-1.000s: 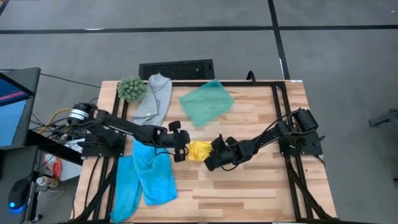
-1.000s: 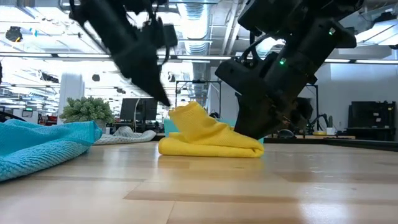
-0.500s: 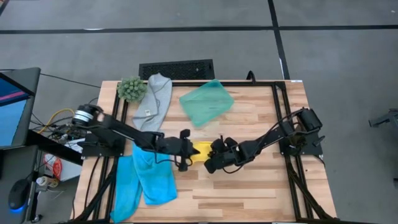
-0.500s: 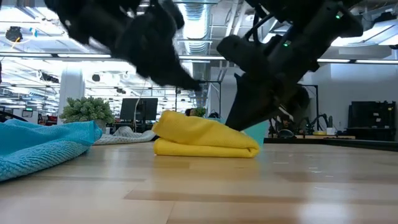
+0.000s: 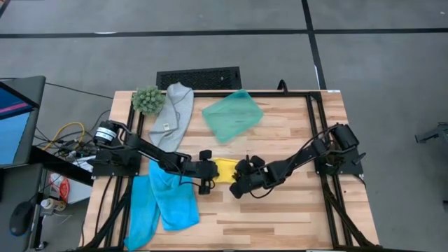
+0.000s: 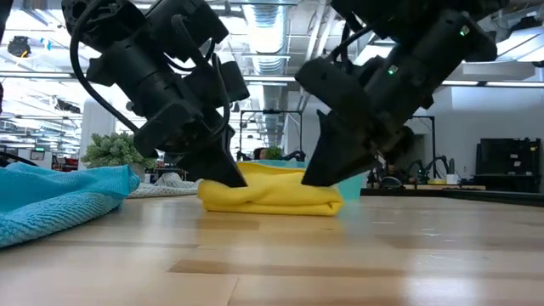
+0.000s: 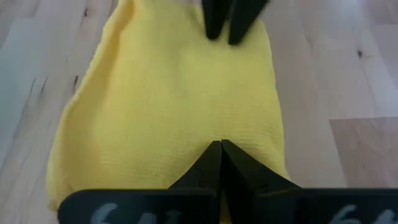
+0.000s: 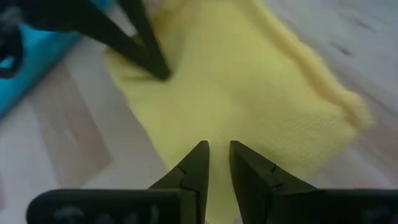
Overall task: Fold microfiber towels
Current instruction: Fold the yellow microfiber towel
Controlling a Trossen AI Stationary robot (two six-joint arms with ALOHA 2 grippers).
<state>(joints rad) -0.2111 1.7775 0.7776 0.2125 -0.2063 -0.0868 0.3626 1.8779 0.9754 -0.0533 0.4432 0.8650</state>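
The yellow towel (image 5: 225, 169) lies as a small folded rectangle on the table's middle; it also shows in the low view (image 6: 272, 196). My left gripper (image 5: 213, 173) is shut, its tips down on the towel's left part (image 7: 221, 148). My right gripper (image 5: 239, 176) stands over the towel's right part (image 8: 216, 149), its fingers only a narrow gap apart. Two sky-blue towels (image 5: 168, 199) lie limp at the near left. The light grey towel (image 5: 175, 112) lies at the far left. My left gripper presses its shut fingertips (image 7: 217, 155) on the top face of the folded yellow towel (image 7: 186, 124), near its left end. It slants down from the table's left. The towel lies flat on the table. My right gripper sets its two fingertips (image 8: 200, 152) on the towel's top face (image 8: 249, 99) near its right end, slanting down from the table's right. The cloth shows flat in the narrow gap between them.
A translucent teal tray (image 5: 232, 115) stands at the far middle, and a fuzzy green plant ball (image 5: 148, 100) at the far left corner. Bare wood lies along the near edge (image 5: 280, 217) and to the right.
My left gripper has gone down and toward the table's right onto the yellow towel. The towel's raised left fold has been pressed down, and the towel now lies lower and flatter. My right gripper has stayed at the towel's right end, tipping a little.
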